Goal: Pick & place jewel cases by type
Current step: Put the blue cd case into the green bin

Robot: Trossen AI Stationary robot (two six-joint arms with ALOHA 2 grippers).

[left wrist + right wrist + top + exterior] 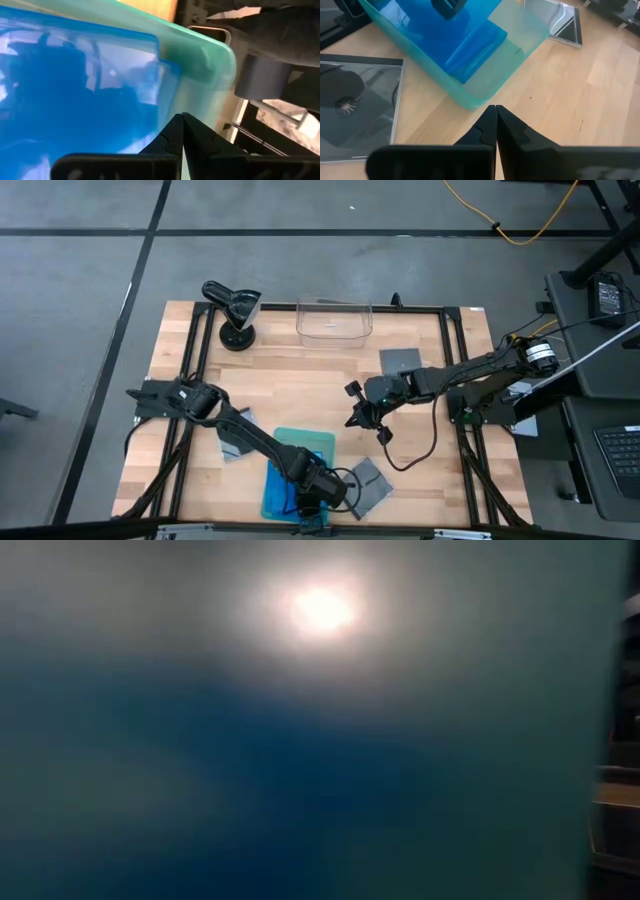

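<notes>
A pale green tray (325, 442) near the table's front edge holds bright blue jewel cases (285, 480). My left gripper (316, 502) is shut low over the tray's near right part, its fingertips (172, 131) at the edge of the blue cases (75, 90). Three dark grey cases lie flat on the wood: one left of the tray (237, 436), one right of it (370, 483), one farther back (400, 362). My right gripper (365, 423) hangs shut above bare wood beyond the tray's far right corner (470, 100), holding nothing. My left gripper comes slanting down at the blue cases' edge (162, 100) in the tray with its fingers shut. Whether the tips touch the cases or the tray floor, I cannot tell.
A clear plastic bin (333, 320) stands at the table's far edge, a black lamp-like stand (235, 310) to its left. Black frame rails (195, 360) run along the table's sides. The low view is filled by a blurred blue-green surface (300, 740) close in front of it.
</notes>
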